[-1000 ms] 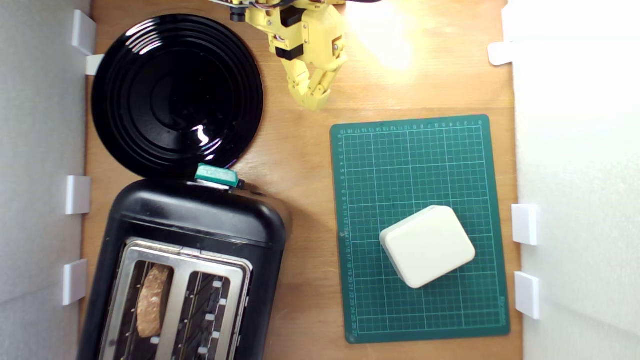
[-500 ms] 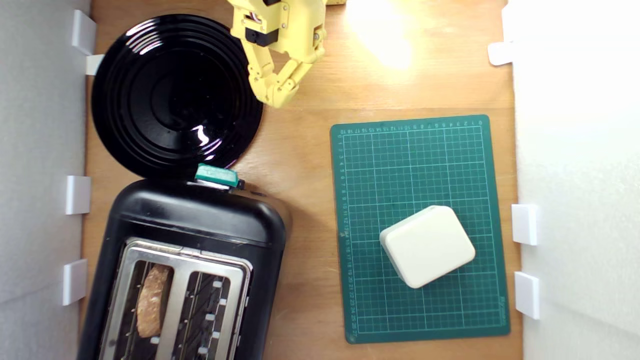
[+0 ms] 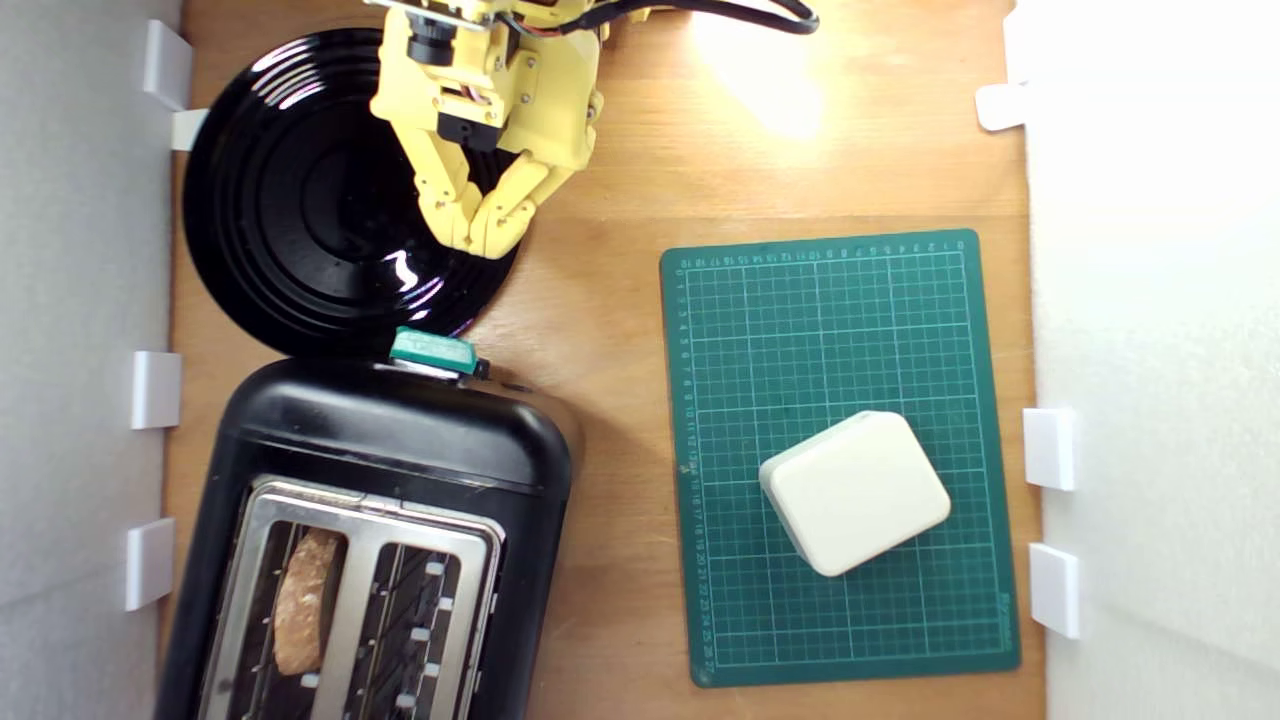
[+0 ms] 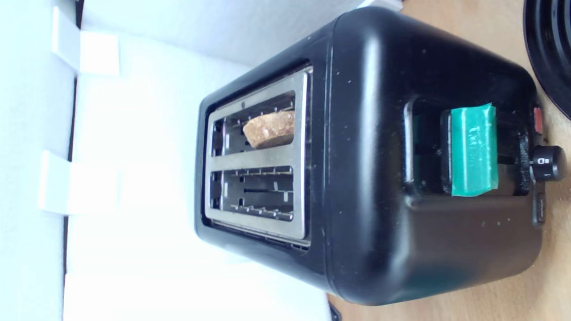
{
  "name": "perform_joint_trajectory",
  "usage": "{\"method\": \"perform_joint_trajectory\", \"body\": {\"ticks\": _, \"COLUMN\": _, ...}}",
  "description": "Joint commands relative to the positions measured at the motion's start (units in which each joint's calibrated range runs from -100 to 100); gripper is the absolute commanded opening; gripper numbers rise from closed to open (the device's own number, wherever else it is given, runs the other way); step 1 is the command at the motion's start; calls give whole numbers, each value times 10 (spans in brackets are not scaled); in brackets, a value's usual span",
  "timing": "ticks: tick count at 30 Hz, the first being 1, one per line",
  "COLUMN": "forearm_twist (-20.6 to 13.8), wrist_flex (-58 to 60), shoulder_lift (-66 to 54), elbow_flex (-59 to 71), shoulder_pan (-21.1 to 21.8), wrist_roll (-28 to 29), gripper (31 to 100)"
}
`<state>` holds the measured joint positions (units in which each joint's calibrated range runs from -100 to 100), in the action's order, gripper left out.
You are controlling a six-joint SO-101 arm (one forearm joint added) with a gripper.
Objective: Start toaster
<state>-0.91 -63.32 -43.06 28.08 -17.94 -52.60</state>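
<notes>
Yellow gripper (image 3: 478,243) above the black plate (image 3: 300,200), jaws together, empty. Toaster (image 3: 400,440) below it in the exterior view, apart, teal lever (image 3: 432,350) nearest, bread (image 3: 305,600) in one slot.

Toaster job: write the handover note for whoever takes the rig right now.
Gripper: shut, holding nothing, above the black ribbed plate, apart from the toaster.
Toaster: at the exterior view's lower left, one bread slice in the slot nearer that view's left, other slot holds nothing.
Teal lever: on the toaster end facing the plate, untouched.
Done: nothing on the toaster yet.
Left: bring the gripper to the lever and press it, probably down.
</notes>
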Motion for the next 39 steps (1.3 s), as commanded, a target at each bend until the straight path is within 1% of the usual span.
{"method": "perform_joint_trajectory", "body": {"ticks": 1, "forearm_twist": -3, "wrist_flex": 1, "shoulder_lift": 36, "elbow_flex": -98, "shoulder_pan": -6, "wrist_roll": -7, "gripper": 314}}
{"method": "perform_joint_trajectory", "body": {"ticks": 5, "forearm_twist": 2, "wrist_flex": 1, "shoulder_lift": 93, "elbow_flex": -174, "shoulder_pan": -6, "wrist_roll": -5, "gripper": 314}}
{"method": "perform_joint_trajectory", "body": {"ticks": 9, "forearm_twist": -3, "wrist_flex": 2, "shoulder_lift": 143, "elbow_flex": -229, "shoulder_pan": -10, "wrist_roll": 17, "gripper": 314}}
{"method": "perform_joint_trajectory", "body": {"ticks": 13, "forearm_twist": 4, "wrist_flex": 1, "shoulder_lift": 185, "elbow_flex": -283, "shoulder_pan": -14, "wrist_roll": 34, "gripper": 314}}
{"method": "perform_joint_trajectory", "body": {"ticks": 15, "forearm_twist": -2, "wrist_flex": 1, "shoulder_lift": 202, "elbow_flex": -306, "shoulder_pan": -14, "wrist_roll": 42, "gripper": 314}}
{"method": "perform_joint_trajectory", "body": {"ticks": 20, "forearm_twist": -4, "wrist_flex": 1, "shoulder_lift": 232, "elbow_flex": -317, "shoulder_pan": -14, "wrist_roll": 40, "gripper": 314}}
{"method": "perform_joint_trajectory", "body": {"ticks": 39, "forearm_twist": -4, "wrist_flex": 2, "shoulder_lift": 277, "elbow_flex": -312, "shoulder_pan": -15, "wrist_roll": 40, "gripper": 314}}
